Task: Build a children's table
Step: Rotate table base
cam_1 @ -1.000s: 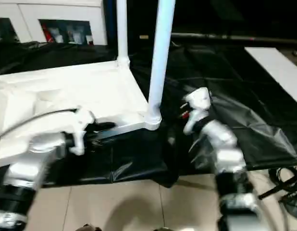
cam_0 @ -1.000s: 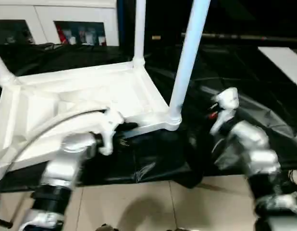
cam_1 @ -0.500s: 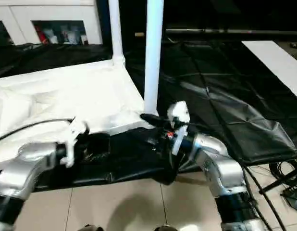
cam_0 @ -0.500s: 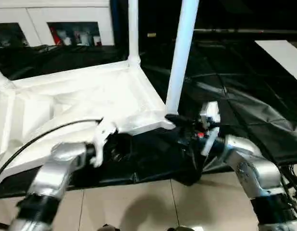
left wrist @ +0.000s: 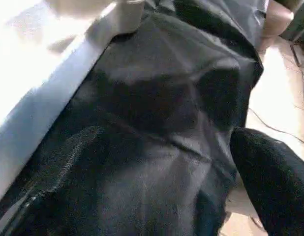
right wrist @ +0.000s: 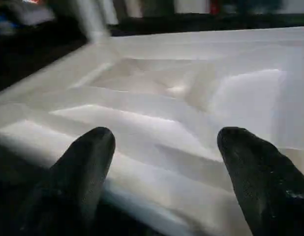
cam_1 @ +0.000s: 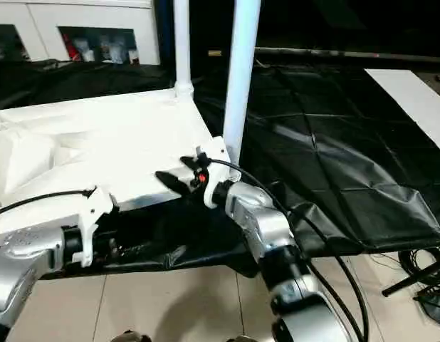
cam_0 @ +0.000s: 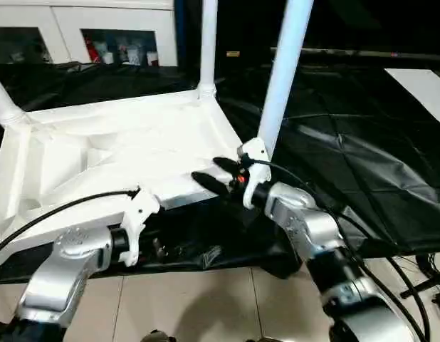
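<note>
the children's table lies upside down on the black-draped worktop, legs up; probably light, stiff, slick plastic. right hand gapes wide over its near rim, best gripped there; left hand wide, empty below

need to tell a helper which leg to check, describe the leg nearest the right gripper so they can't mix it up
Start at the white tabletop lying upside down on the black sheet. Go to its near corner on the robot's right, where a leg stands upright. Unlike the other legs, it rises right beside the open right gripper.
</note>
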